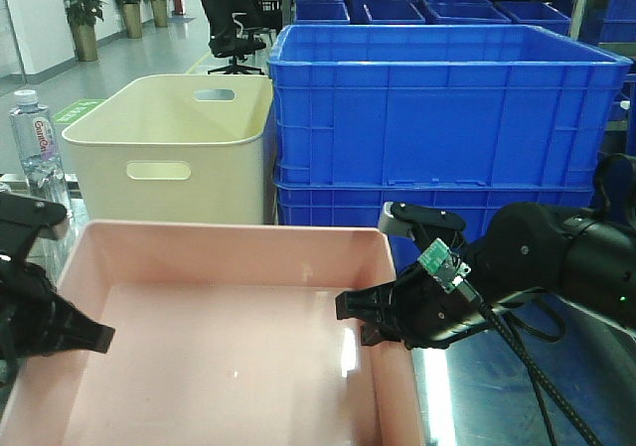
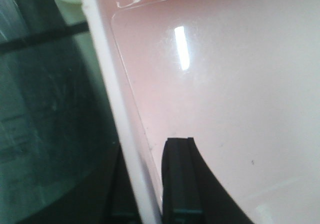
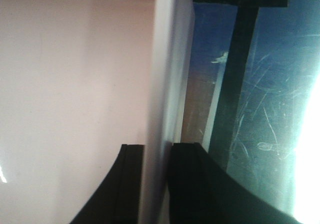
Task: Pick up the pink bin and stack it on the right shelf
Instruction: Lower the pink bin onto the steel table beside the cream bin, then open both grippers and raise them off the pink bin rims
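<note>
Pinch on both sides! My right gripper (image 3: 157, 151) was clamped across the right wall of the pink bin (image 1: 229, 367), one black finger inside and the other outside, with the pale rim squeezed tight between them. My left gripper (image 2: 150, 184) did the same on the left wall. Its inner finger lay flat against the pink slope and its outer finger sat dim in shadow past the rim, so it looked closed on that wall as far as I could see.

On the front camera, the bin filled the view from 6 o'clock up to centre, with a streak of glare on its floor. Behind it stood the cream bin (image 1: 169, 138) with handle slots at 10 o'clock. The stacked blue crates (image 1: 447, 108) were at 1 o'clock and a water bottle (image 1: 35, 153) was at 9 o'clock. The scratched steel shelf (image 3: 260, 134) gleamed at 5 o'clock, just beside the bin's right wall and under my right arm. I couldn't tell whether the bin sat on the steel or hung off it.
</note>
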`<state>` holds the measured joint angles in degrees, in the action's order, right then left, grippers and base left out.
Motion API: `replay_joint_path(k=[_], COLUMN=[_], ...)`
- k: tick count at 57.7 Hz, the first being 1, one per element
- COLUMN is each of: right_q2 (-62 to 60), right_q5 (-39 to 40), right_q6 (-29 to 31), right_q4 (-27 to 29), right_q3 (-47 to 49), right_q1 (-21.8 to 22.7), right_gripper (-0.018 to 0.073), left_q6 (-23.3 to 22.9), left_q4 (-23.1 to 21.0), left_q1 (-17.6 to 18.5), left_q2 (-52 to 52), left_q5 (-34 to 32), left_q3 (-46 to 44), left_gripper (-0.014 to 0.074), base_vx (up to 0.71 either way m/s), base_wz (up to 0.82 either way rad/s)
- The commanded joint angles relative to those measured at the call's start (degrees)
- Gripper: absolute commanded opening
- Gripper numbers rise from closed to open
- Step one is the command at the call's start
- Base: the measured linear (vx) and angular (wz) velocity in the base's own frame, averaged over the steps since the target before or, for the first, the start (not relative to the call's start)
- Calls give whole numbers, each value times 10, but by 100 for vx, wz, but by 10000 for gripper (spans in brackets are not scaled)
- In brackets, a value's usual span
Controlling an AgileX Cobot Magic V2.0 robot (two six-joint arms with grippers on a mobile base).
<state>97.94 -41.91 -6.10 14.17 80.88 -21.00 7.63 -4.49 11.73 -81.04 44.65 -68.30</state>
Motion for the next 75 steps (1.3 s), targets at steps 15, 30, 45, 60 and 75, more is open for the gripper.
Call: replay_joint_path(k=[15,30,45,60,75], right_q2=[-22,-27,-123,-234,-247], right_q5=[47,51,104,137,138], right_q6=[13,12,14,14,12], right_q4=[18,19,-51,-94,-92], right_q3=[19,19,19,-23,-30], right_q1=[5,5,6,6,6], right_gripper=[268,480,384,36,-14], left_q6=[-6,-6,-6,-5,-6], left_q4=[-18,-18,-18,-45,-44], left_q1=[3,3,3,3,3], left_q2=[2,5,89,235,280], left_q5=[-48,-49,-91,-206,-219], left_q3=[-17,-17,-17,12,50], left_gripper=[442,603,495,208,-10], base_vx=[0,0,0,0,0], base_wz=[0,0,0,0,0])
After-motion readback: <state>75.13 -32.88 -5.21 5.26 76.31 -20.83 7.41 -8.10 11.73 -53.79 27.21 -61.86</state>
